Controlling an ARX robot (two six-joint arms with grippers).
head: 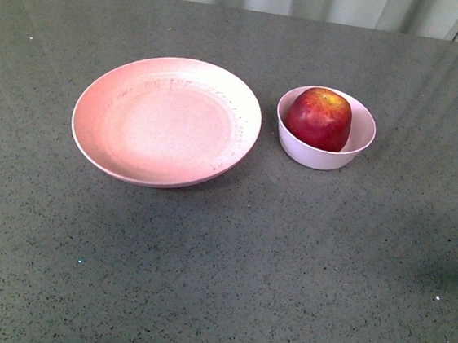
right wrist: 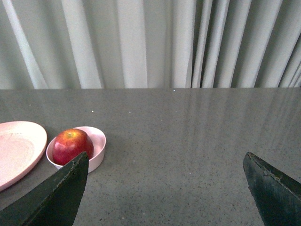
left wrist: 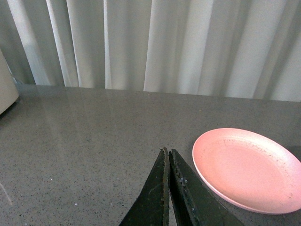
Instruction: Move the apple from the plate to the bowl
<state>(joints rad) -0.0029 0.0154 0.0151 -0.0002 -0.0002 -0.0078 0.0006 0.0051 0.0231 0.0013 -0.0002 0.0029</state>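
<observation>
Starting at your left in the front view, you have the plate point(head: 166, 121), wide, shallow and pink, lying flat on the grey speckled table point(head: 218, 277) with nothing on it. Faint dark speckles run along its inner rim on the side nearest the bowl.

Just to the right of the plate, close but not touching it, sits the bowl point(head: 325, 128). The apple point(head: 320, 118) is inside the bowl, filling most of it and rising above the rim. It is roughly round, so you get no real long axis; its yellowish patch shows toward the top and far side, which suggests the stem end faces up and slightly away from you, though the dimple itself is too small to make out.

Neither arm appears in the front view. In the left wrist view, the left gripper point(left wrist: 167, 155) has its two dark fingers pressed together with only a thin seam between them, holding nothing, above bare table beside the plate point(left wrist: 249, 169). In the right wrist view, the right gripper point(right wrist: 164, 162) is spread wide and empty, with the apple point(right wrist: 71, 145) in the bowl point(right wrist: 96, 143) beyond one fingertip. Pale curtains point(right wrist: 150, 42) hang behind the table.
</observation>
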